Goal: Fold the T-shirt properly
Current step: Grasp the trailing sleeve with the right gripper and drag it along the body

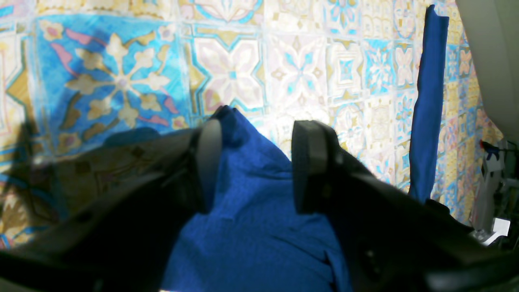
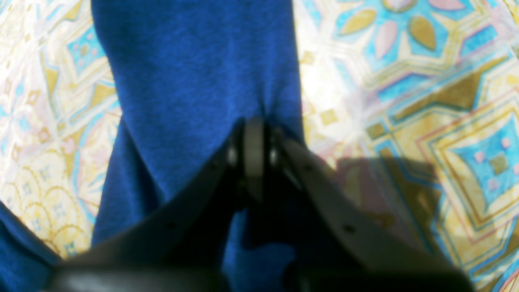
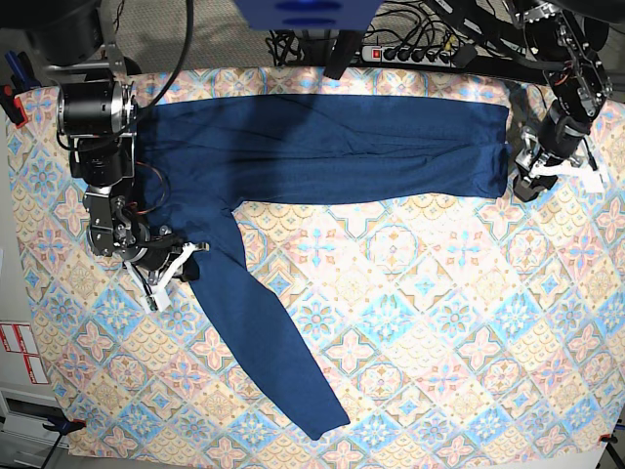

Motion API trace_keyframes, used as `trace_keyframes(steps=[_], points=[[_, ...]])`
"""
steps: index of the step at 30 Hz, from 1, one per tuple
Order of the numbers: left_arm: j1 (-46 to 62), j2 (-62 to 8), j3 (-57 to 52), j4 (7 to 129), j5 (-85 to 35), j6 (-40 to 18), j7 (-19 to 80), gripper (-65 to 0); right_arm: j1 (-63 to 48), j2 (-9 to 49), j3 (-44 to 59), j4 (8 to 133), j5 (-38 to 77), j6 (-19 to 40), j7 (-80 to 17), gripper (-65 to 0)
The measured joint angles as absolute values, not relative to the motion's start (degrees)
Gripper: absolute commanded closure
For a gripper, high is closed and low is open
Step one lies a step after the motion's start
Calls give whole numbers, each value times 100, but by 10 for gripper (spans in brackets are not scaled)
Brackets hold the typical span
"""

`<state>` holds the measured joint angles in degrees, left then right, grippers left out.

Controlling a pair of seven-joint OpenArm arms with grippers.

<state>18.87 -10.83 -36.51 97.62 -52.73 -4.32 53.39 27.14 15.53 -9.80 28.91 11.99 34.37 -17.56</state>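
We see the right end effector (image 2: 254,152) clenched on the navy T-shirt (image 3: 322,147), spread across the tiled surface (image 3: 439,322). The left end effector (image 1: 255,162) looks released, no fabric between its fingers (image 1: 308,162).

A robotics lab is suggested: a tiled-pattern cloth (image 3: 410,322) is spread on a table, backed by cables (image 3: 293,44) and a power strip (image 3: 410,51).

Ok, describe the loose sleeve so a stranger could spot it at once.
On the patterned tablecloth, the navy T-shirt lies folded in a long band across the far edge. One sleeve runs diagonally from it toward the near edge, starting beside the right gripper. It is the only part pointing away from the band.
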Motion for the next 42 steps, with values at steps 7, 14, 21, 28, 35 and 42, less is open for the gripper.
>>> trace_keyframes(steps=[7, 14, 21, 28, 35, 42], points=[[1887, -1079, -3651, 9762, -5275, -434, 5339, -276, 2283, 1549, -1100, 3728, 1179, 3424, -1946, -3], [1892, -1087, -3651, 9762, -5271, -434, 5336, -276, 1332, 1557, -932, 5837, 1063, 3857, -3127, -3], [1887, -1094, -3636, 9762, -5256, -432, 5321, -276, 366, 1529, -652, 7708, 1267, 3979, -3811, -3], [1890, -1068, -3634, 9762, -5256, -429, 5334, -276, 19, 1490, -659, 8193, 1636, 4012, -3647, -23], [1883, -1066, -3623, 9762, -5256, -434, 5345, -276, 1068, 1424, -628, 6746, 779, 3647, -3461, -175], [1905, -1061, -3625, 9762, -5251, -429, 5336, -276, 1553, 1385, -633, 5572, 749, 3577, -3426, -272]])
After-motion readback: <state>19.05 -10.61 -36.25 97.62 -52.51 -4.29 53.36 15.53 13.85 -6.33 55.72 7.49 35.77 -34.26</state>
